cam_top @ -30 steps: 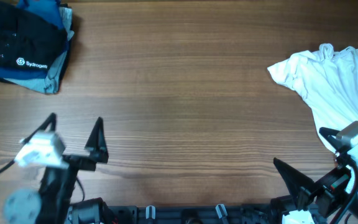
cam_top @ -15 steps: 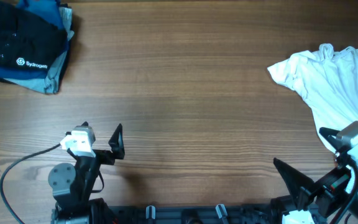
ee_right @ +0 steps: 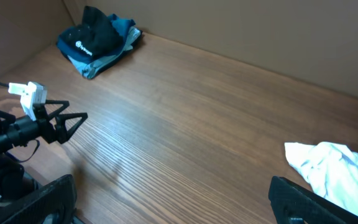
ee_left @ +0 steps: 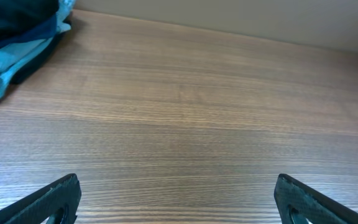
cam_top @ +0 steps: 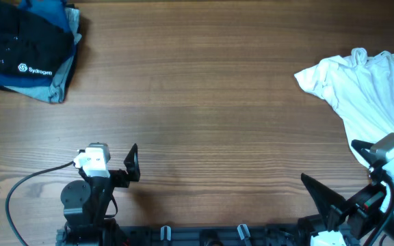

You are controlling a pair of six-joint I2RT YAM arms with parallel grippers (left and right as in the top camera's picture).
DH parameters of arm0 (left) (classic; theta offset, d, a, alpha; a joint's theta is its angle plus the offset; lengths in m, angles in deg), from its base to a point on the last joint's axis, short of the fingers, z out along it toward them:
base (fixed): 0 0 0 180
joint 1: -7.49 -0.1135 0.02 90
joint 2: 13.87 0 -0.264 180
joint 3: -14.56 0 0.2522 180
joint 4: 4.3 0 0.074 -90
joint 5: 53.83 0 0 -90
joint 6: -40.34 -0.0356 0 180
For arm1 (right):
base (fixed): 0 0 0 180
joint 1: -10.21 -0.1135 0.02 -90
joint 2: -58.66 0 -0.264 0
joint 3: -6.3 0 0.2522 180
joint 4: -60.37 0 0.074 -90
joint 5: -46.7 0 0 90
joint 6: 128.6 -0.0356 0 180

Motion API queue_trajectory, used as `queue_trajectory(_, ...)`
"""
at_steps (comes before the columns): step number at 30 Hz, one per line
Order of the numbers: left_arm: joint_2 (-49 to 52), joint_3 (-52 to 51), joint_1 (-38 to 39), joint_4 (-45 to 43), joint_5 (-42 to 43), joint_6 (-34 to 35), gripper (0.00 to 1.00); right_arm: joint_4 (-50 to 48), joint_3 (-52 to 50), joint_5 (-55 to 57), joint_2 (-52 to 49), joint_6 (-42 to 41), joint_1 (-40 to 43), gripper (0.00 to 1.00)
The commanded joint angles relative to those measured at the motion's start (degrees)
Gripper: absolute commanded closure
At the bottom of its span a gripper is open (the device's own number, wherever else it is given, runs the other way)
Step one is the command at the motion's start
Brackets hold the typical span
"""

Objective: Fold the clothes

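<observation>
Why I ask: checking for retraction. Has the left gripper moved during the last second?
Yes. Overhead, the left gripper has shifted right and back toward the near table edge, farther from the black T-shirt.

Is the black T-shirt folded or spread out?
Not spread: the black T-shirt sits as a compact bundle on the blue shirt, logo up. Neatly folded? Cannot tell.
</observation>
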Motion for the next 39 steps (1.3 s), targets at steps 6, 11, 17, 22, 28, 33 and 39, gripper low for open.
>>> queue_trajectory(6, -0.70, -0.57, 0.39, 0.07, -1.73, -0.63, 0.00, -0.11, 0.13, -1.14, -0.13, 0.48, -0.44, 0.00)
queue_trajectory(11, -0.70, -0.57, 0.39, 0.07, -1.70, -0.66, 0.00, -0.11, 0.13, -1.14, -0.13, 0.48, -0.44, 0.00)
queue_trajectory(17, -0.70, -0.57, 0.39, 0.07, -1.73, -0.63, 0.00, -0.11, 0.13, -1.14, -0.13, 0.50, -0.44, 0.00)
queue_trajectory(22, -0.70, -0.57, 0.39, 0.07, -1.70, -0.66, 0.00, -0.11, 0.13, -1.14, -0.13, 0.48, -0.44, 0.00)
queue_trajectory(28, -0.70, -0.57, 0.39, 0.07, -1.70, -0.63, 0.00, -0.11, 0.13, -1.14, -0.13, 0.48, -0.44, 0.00)
queue_trajectory(33, -0.70, -0.57, 0.39, 0.04, -1.68, -0.61, 0.01, -1.55, 0.13, 0.55, -0.13, 2.03, -0.44, 0.00)
queue_trajectory(39, -0.70, -0.57, 0.42, -6.14, 0.79, -0.44, 0.00, -24.72, -0.72, 1.01, -0.76, 8.07, -0.44, 0.00)
